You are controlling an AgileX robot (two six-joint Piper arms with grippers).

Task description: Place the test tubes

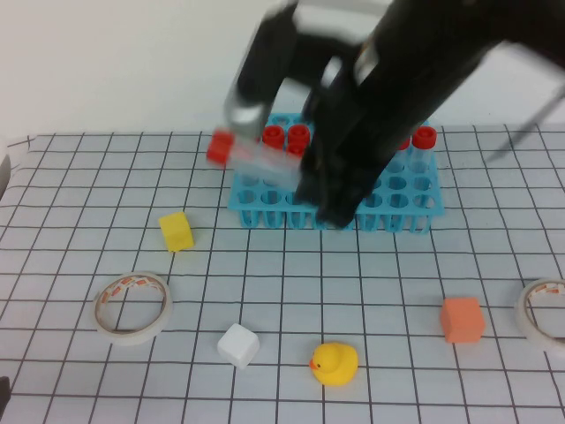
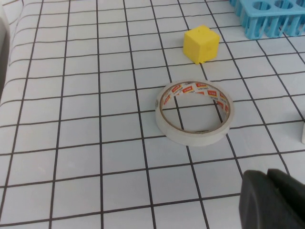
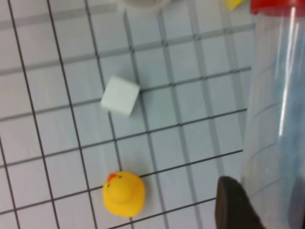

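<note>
While the left gripper [image 2: 269,193] idles closed near the tape roll [image 2: 190,138], the right gripper [image 1: 265,146] clamps a red-capped test tube [image 3: 276,119] above the blue rack [image 1: 415,210] for insertion.

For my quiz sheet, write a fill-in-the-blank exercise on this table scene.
The right gripper, above the blue rack, holds a tilted test tube with a ___ cap.
The left gripper, shut, sits low near a ___ roll.
The cube nearest the duck is ___.
Missing: red; tape; white.
</note>
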